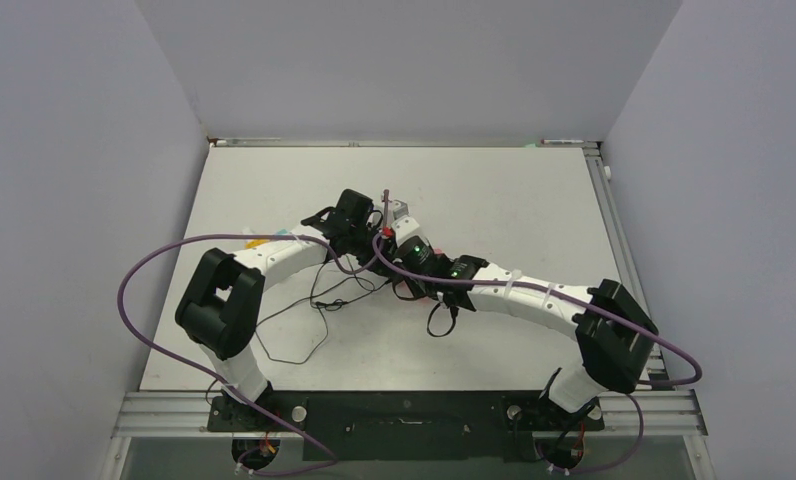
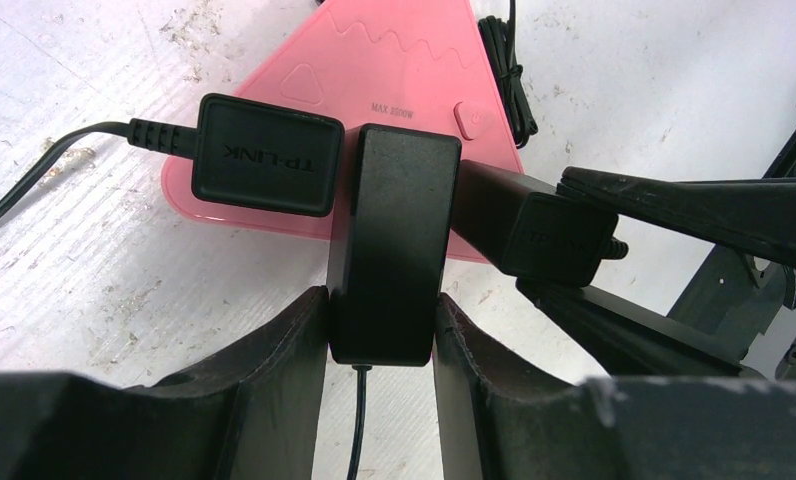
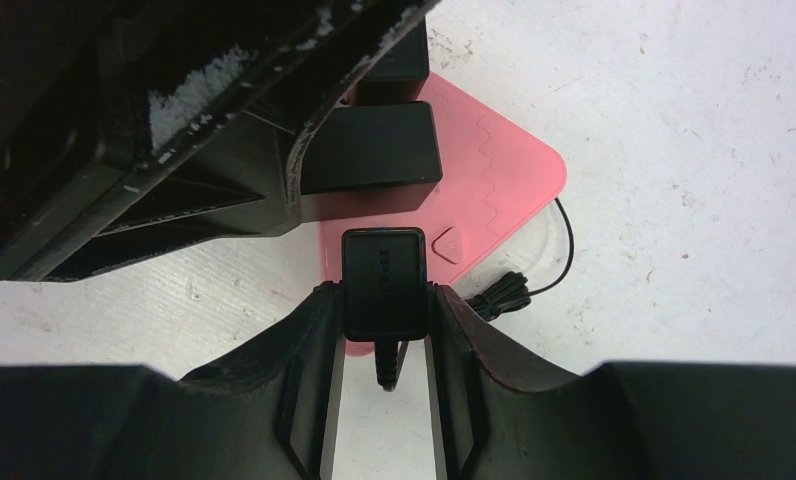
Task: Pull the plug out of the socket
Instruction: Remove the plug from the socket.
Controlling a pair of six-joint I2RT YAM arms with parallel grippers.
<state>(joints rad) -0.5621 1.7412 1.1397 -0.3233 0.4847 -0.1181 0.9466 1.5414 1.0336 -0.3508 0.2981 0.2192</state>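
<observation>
The socket (image 2: 374,70) is a flat pink triangular block on the white table, with three black plugs on it. My left gripper (image 2: 382,310) is shut on the middle plug (image 2: 394,230), which stands upright with its thin cord hanging below. To its left lies a plug marked TP-LINK (image 2: 264,155). My right gripper (image 3: 384,305) is shut on another TP-LINK plug (image 3: 384,275) at the edge of the socket (image 3: 504,170). Both grippers meet at mid-table, left gripper (image 1: 359,225) and right gripper (image 1: 406,245). The plugs' prongs are hidden.
Thin black cords (image 1: 314,300) trail over the table in front of the arms. A tied cord bundle (image 3: 499,295) lies beside the socket. The right arm's fingers (image 2: 694,205) cross close to the left gripper. Grey walls enclose the table on three sides.
</observation>
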